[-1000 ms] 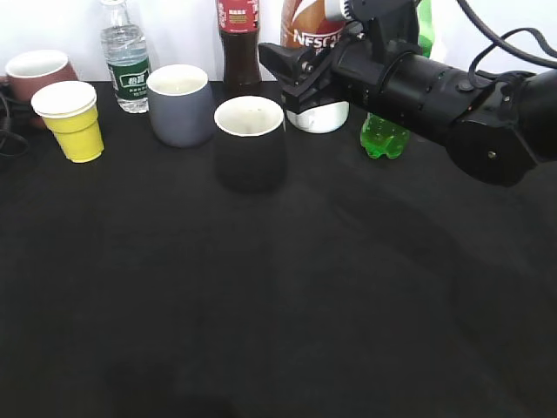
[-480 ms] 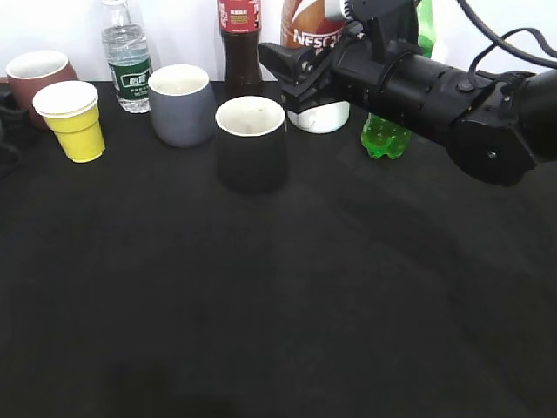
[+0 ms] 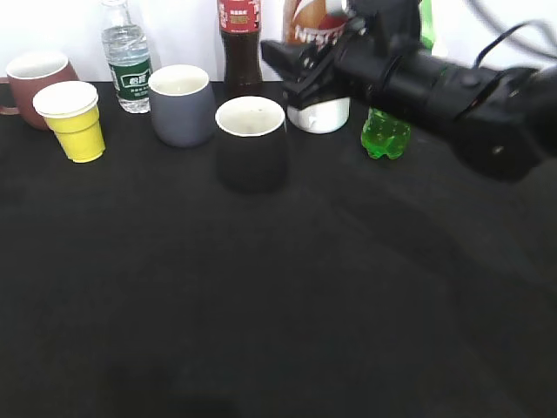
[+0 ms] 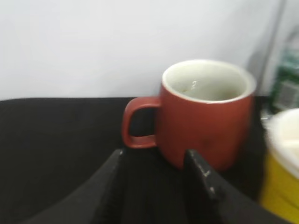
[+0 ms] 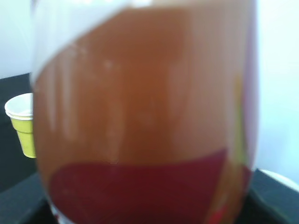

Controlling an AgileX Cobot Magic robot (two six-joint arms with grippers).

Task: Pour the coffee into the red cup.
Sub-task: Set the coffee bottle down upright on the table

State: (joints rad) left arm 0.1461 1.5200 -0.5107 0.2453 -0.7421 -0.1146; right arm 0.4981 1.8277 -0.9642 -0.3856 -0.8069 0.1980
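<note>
The red cup (image 3: 33, 75) stands at the far left back, handle to the left; it also shows in the left wrist view (image 4: 205, 112). My left gripper (image 4: 156, 161) is open and empty just in front of the cup, its jaws higher than the handle. It is out of sight in the exterior view. The coffee bottle (image 3: 315, 26), brown with a red label, is held up off the table at the back and fills the right wrist view (image 5: 145, 112). My right gripper (image 3: 305, 80) is closed around the bottle.
Along the back stand a yellow paper cup (image 3: 71, 120), a water bottle (image 3: 126, 61), a grey cup (image 3: 181, 104), a black cup (image 3: 251, 144), a dark drink bottle (image 3: 239, 43), a white cup (image 3: 319, 116) and a green bottle (image 3: 385, 135). A black cloth (image 3: 261, 305) covers the table.
The dark left arm parts at the left edge have gone from the exterior view. My right arm has barely shifted. The bottle has barely moved with it.
</note>
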